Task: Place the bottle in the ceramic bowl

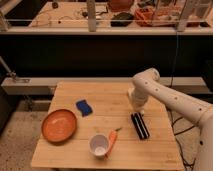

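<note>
Wide shallow orange-brown ceramic bowl [59,126] sits near the left edge of the wooden bench [112,95]; the small slim white plastic bottle [131,97] cannot be made out at the downward-pointing gripper [137,106] of the white arm [170,97]; whether it grips the bottle cannot be told

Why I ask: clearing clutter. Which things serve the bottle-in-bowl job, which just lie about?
Job: wide shallow orange-brown ceramic bowl, at left; gripper, right of centre; slim white bottle, not made out.
Lying about: flat blue pad; small white cup; orange carrot-shaped piece; black ribbed rectangular bar.
</note>
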